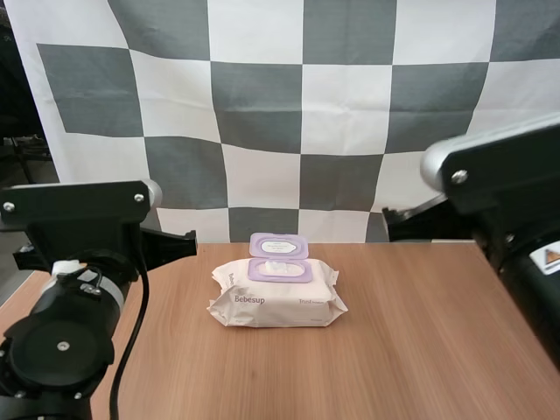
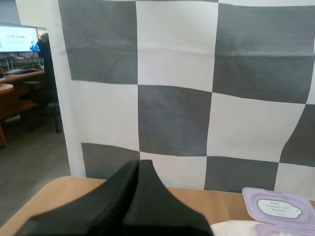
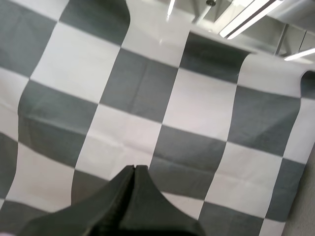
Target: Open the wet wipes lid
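Note:
A white and pink wet wipes pack (image 1: 276,296) lies in the middle of the wooden table (image 1: 420,341). Its purple lid (image 1: 279,246) is flipped up and back, and the purple-rimmed opening (image 1: 278,269) on top of the pack is uncovered. In the left wrist view my left gripper (image 2: 139,164) is shut on nothing, its fingers together as one dark wedge, raised and to the left of the open lid (image 2: 280,209) and the pack's edge (image 2: 231,228). My right gripper (image 3: 134,169) is also shut on nothing and faces away from the table.
My left arm (image 1: 79,262) stands over the table's near left corner and my right arm (image 1: 507,201) over its right side. Bare wood surrounds the pack on all sides.

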Robot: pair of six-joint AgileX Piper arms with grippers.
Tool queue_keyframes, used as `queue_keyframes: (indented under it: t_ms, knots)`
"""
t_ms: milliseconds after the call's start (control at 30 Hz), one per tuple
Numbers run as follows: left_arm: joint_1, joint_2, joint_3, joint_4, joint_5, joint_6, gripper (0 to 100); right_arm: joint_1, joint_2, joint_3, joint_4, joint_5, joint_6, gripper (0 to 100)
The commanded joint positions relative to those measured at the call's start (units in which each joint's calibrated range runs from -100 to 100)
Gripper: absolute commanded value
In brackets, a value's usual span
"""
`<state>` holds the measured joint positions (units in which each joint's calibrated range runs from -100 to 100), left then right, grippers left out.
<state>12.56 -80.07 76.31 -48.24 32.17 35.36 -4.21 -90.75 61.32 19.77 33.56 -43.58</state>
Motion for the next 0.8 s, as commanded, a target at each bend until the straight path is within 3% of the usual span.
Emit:
queue_keyframes:
  t_ms: [0, 133, 467, 767]
  knots:
    - [0.02, 0.1, 11.3, -8.4, -10.8, 0.1, 0, 0.0, 0.1, 15.2, 0.1, -7.3, -5.4, 0]
    - [0.02, 0.1, 14.6, -8.5, -10.8, 0.2, 0, 0.0, 0.1, 21.8, 0.1, -11.0, -6.4, 0]
    - [0.02, 0.1, 17.9, -8.5, -11.1, 8.5, 0, 0.0, 0.1, 34.2, 0.0, -11.3, -6.4, 0]
    - [-4.8, 0.1, 17.9, -8.5, -13.5, 12.4, 0, 0.0, 0.1, 38.7, 0.0, -11.6, -6.4, 0]
